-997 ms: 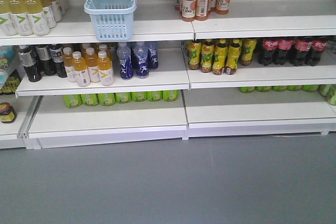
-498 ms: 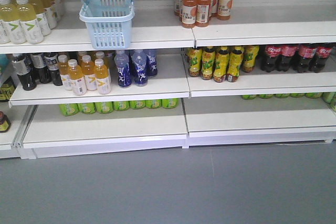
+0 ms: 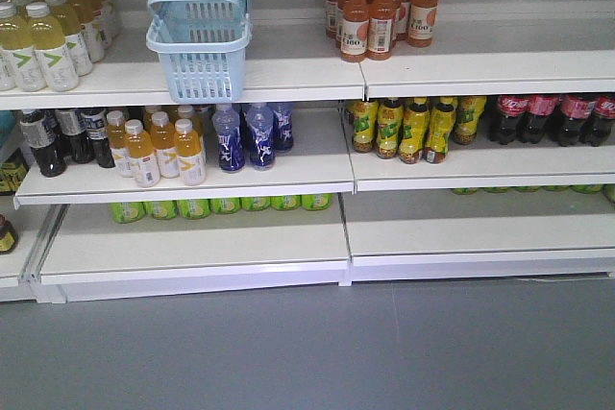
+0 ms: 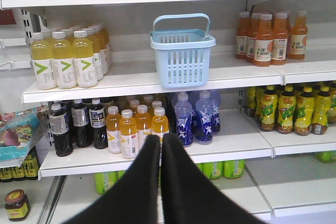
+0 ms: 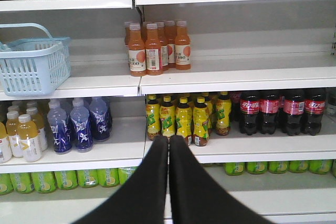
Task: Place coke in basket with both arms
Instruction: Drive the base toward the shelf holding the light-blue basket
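Note:
The light blue basket (image 3: pixel 199 46) stands empty on the upper shelf, left of centre, with its loop handle up. It also shows in the left wrist view, basket (image 4: pixel 183 43), and at the left edge of the right wrist view, basket (image 5: pixel 32 54). The coke is out of view only in the left wrist frame. My left gripper (image 4: pixel 161 139) is shut with nothing in it, some way in front of the middle shelf and below the basket. My right gripper (image 5: pixel 168 140) is also shut and empty, facing the yellow-green bottles.
Dark cola bottles with red labels (image 3: pixel 550 117) stand at the right of the middle shelf. Orange bottles (image 3: pixel 382 14) sit right of the basket, pale yellow bottles (image 3: pixel 48 36) to its left. Blue bottles (image 3: pixel 248 133) and green cans (image 3: pixel 221 205) lie lower. Grey floor (image 3: pixel 307 352) lies in front.
The shelves have slid down and slightly right in the front view and look a little larger, so the view has moved. Nothing on the shelves has moved.

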